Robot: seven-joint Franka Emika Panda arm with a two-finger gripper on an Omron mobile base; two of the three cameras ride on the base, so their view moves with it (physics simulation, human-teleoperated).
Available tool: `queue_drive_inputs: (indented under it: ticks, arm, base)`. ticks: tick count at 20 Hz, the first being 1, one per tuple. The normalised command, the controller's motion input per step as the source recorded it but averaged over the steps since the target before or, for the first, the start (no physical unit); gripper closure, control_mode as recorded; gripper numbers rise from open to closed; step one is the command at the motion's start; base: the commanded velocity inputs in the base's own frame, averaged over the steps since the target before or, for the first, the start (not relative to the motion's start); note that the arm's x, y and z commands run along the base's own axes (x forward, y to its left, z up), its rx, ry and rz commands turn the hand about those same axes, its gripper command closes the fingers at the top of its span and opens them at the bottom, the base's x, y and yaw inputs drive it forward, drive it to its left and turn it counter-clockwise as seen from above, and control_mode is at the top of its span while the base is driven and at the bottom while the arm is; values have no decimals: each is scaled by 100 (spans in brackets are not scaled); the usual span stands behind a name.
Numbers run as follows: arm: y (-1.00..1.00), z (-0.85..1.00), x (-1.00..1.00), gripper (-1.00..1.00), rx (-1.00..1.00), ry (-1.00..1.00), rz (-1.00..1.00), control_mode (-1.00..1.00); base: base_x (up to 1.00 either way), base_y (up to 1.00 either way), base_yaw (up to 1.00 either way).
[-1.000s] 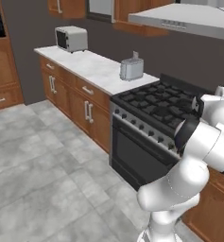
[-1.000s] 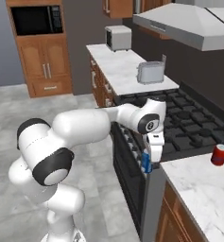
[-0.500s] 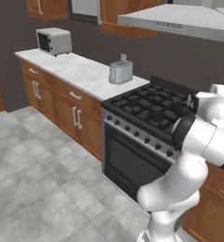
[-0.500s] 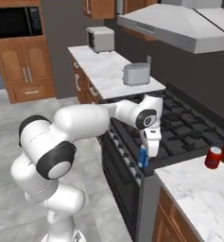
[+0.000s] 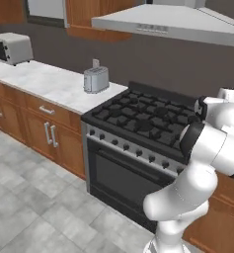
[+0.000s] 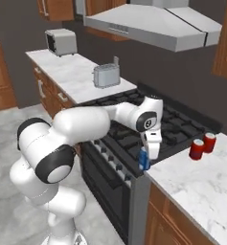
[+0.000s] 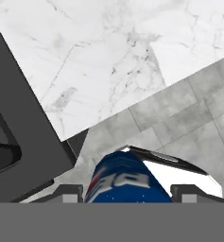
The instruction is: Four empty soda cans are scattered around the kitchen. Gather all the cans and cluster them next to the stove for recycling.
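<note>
A: What was the gripper (image 6: 144,162) doing?

B: Clamped on a blue can (image 6: 143,159). From the right base camera it hung at the front corner where the stove (image 6: 129,139) met the counter (image 6: 201,186). In the hand camera the can (image 7: 125,177) sat between the fingers, label blue, not red.

A: Other cans?

B: Two red cans (image 6: 197,149) and (image 6: 209,142) stood touching or nearly so on the counter, just beside the stove's right edge, at about 2 o'clock from the gripper. So a cluster was started there. A fourth can I didn't see.

A: Anything else on the scene?

B: A toaster (image 6: 106,75) on the far counter at 11 o'clock from the stove, a second boxy appliance (image 6: 60,41) further back, hood (image 6: 148,21) overhead.

A: Risks from there?

B: Main one, I'd judge: the can was out past the counter's front edge, floor tiles (image 7: 179,113) under it in the hand view. Released there it'd drop to the floor. Second: sweeping toward the red pair with the can held low could clip the counter edge or knock them over, since they stood close together. Third: setting it on the stove grates instead of the marble, where it'd tip on the uneven iron.

A: Grip secure?

B: Looked seated, but the fingertips were mostly cropped, so how deep, couldn't tell.
</note>
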Motion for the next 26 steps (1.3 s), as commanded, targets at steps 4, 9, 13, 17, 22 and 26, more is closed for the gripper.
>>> queue_drive_inputs:
  ticks: [4, 9, 13, 17, 22, 26]
  arm:
    - [0, 0, 0, 100, 0, 0, 0, 100]
    - [0, 0, 0, 100, 0, 0, 0, 100]
    - [0, 0, 0, 100, 0, 0, 0, 100]
    - [0, 0, 0, 100, 0, 0, 0, 100]
    - [0, 0, 0, 100, 0, 0, 0, 100]
    - [0, 0, 0, 100, 0, 0, 0, 100]
  base:
    - [28, 19, -40]
    - [28, 17, -40]
    - [30, 20, -37]
    - [32, 22, -34]
    - [57, 32, -24]
    - [57, 0, -5]
